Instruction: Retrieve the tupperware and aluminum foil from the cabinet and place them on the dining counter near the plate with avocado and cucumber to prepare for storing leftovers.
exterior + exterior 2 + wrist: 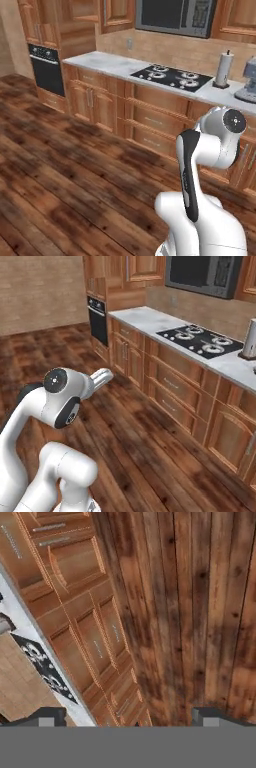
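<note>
In the hand view my gripper (129, 717) is open, its two dark fingertips (47, 717) spread wide with nothing between them. It looks down on the wooden plank floor (200, 612) and the panelled base cabinets (95, 642). The arm is folded up over the base. Brown wall cabinets (117, 12) hang above the worktop, and I cannot tell which one is the task's cabinet. The tupperware, the aluminum foil, the plate and the dining counter are out of view.
A marble worktop (105, 62) backed by tan brick carries a black stove (172, 76) and a paper towel roll (224, 70). A microwave (175, 15) hangs above it. At the left end is a black wall oven (46, 67). Wide wooden floor (65, 170) lies in front.
</note>
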You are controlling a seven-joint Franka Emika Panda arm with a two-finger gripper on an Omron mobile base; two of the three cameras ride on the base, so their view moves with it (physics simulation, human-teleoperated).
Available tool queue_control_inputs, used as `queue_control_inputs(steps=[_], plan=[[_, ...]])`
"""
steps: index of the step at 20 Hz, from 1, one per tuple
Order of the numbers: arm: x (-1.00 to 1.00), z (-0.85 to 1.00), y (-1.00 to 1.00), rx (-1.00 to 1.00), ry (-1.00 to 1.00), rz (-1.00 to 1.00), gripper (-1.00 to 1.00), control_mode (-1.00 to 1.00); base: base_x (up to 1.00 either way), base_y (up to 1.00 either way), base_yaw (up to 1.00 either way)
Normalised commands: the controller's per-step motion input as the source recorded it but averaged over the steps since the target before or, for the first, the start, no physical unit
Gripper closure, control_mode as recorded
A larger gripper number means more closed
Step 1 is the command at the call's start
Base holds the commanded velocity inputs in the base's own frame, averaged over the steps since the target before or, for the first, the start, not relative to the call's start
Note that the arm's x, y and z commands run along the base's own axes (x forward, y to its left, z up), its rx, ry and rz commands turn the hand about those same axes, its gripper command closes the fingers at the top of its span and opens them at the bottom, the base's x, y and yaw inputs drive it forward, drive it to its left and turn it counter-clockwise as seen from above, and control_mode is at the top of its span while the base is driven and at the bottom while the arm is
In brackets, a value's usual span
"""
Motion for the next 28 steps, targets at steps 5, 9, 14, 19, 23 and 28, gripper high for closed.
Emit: queue_control_inputs(steps=[5, 9, 14, 19, 23, 28], plan=[[0.00, 0.00, 0.00, 0.00, 0.00, 0.00, -1.00, 1.00, 1.00, 0.00, 0.47], [0.00, 0.00, 0.00, 0.00, 0.00, 0.00, -1.00, 1.00, 1.00, 0.00, 0.44], [0.00, 0.00, 0.00, 0.00, 0.00, 0.00, -1.00, 1.00, 1.00, 0.00, 0.37], [0.00, 0.00, 0.00, 0.00, 0.00, 0.00, -1.00, 1.00, 1.00, -0.07, 0.14], [0.00, 0.00, 0.00, 0.00, 0.00, 0.00, -1.00, 1.00, 1.00, -0.03, -0.01], [0.00, 0.00, 0.00, 0.00, 0.00, 0.00, -1.00, 1.00, 1.00, 0.00, -0.17]])
